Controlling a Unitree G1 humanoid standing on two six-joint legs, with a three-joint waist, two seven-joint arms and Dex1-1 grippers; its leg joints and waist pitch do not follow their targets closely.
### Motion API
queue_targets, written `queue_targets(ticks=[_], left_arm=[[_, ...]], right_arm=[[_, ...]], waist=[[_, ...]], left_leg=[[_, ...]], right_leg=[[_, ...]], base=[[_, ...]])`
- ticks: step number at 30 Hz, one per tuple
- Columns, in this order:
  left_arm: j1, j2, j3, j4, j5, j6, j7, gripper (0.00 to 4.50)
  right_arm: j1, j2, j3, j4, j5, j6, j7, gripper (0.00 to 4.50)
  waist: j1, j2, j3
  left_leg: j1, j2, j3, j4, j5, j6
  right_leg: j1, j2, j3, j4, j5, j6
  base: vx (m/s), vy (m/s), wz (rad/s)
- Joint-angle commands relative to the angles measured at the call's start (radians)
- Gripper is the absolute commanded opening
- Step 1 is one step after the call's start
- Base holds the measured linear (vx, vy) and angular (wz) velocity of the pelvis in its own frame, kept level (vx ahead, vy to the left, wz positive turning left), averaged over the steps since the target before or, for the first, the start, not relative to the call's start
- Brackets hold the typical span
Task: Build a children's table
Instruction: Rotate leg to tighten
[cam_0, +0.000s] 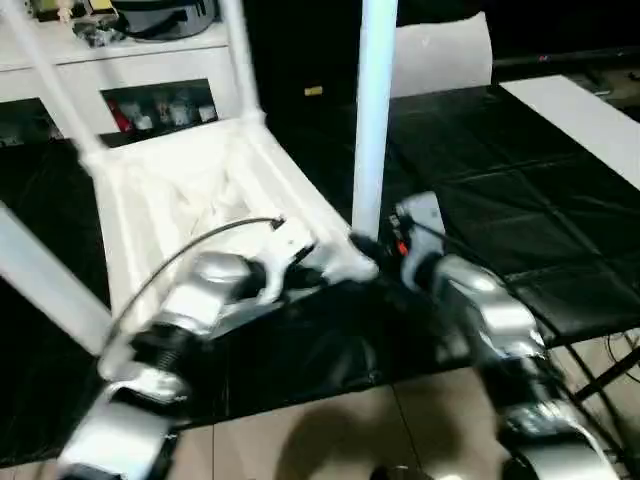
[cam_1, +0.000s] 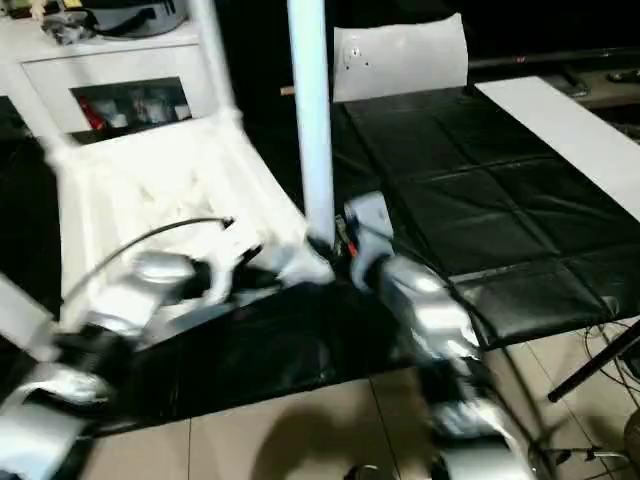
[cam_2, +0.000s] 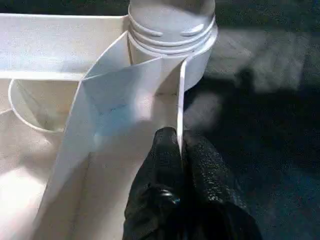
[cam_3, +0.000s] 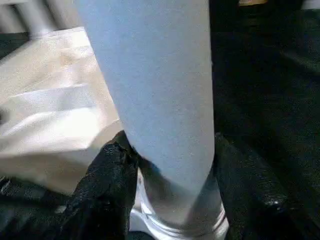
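Note:
The children's table lies upside down on the black work table, its white ribbed tabletop (cam_0: 190, 190) facing up. A white leg (cam_0: 375, 110) stands upright in the near right corner socket (cam_2: 172, 30). My right gripper (cam_3: 170, 150) is closed around the base of this leg, one black finger (cam_3: 107, 175) on each side. My left gripper (cam_2: 180, 142) is shut on the thin rim wall of the tabletop (cam_2: 179, 95), just beside that corner. Other legs (cam_0: 240, 60) (cam_0: 50, 80) (cam_0: 40, 280) rise from the remaining corners.
A white cabinet (cam_0: 150, 60) stands behind the tabletop at the back left. A white board (cam_0: 590, 120) lies on the black cover at the far right, and a white sheet (cam_0: 440, 55) stands at the back. The work table's front edge (cam_0: 300, 400) borders tiled floor.

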Motion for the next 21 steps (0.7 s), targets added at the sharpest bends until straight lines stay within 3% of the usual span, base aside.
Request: queue_targets(ticks=[1, 8, 12, 15, 21], left_arm=[[-0.03, -0.04, 0.002, -0.041, -0.015, -0.003, 0.032, 0.0], [-0.006, -0.015, -0.015, -0.083, -0.016, -0.004, -0.01, 0.0], [0.019, 0.035, -0.035, -0.11, -0.026, -0.041, -0.105, 0.0], [0.035, 0.082, -0.062, -0.113, -0.024, -0.089, -0.192, 0.0], [0.057, 0.179, -0.129, -0.111, -0.018, -0.197, -0.394, 0.0]], right_arm=[[0.011, 0.057, 0.065, 0.045, -0.004, 0.015, 0.004, 2.53], [0.038, 0.047, 0.037, 0.019, 0.023, -0.046, 0.041, 3.13], [0.083, -0.016, 0.033, -0.043, 0.058, -0.107, 0.169, 3.49], [0.116, -0.078, 0.036, -0.098, 0.109, -0.083, 0.308, 3.58], [0.158, -0.221, 0.117, -0.156, 0.13, -0.144, 0.601, 3.58]], waist=[[0.012, -0.003, -0.07], [0.015, 0.0, -0.069], [0.02, 0.002, -0.071], [0.029, 0.006, -0.07], [0.058, 0.009, -0.065]], left_leg=[[-0.012, 0.035, -0.018, -0.059, -0.104, 0.088], [-0.007, 0.04, -0.017, -0.062, -0.138, 0.094], [-0.009, 0.044, -0.018, -0.061, -0.121, 0.113], [-0.007, 0.046, -0.017, -0.059, -0.118, 0.129], [-0.002, 0.048, -0.013, -0.061, -0.158, 0.111]], right_leg=[[0.07, -0.067, 0.053, -0.068, -0.308, -0.117], [0.071, -0.071, 0.057, -0.065, -0.288, -0.14], [0.074, -0.071, 0.06, -0.056, -0.226, -0.155], [0.074, -0.071, 0.062, -0.054, -0.213, -0.162], [0.068, -0.071, 0.061, -0.062, -0.304, -0.133]], base=[[0.0, 0.0, 0.0], [0.0, 0.0, 0.0], [0.0, 0.0, 0.0], [0.0, 0.0, 0.0], [0.0, 0.0, 0.0]])
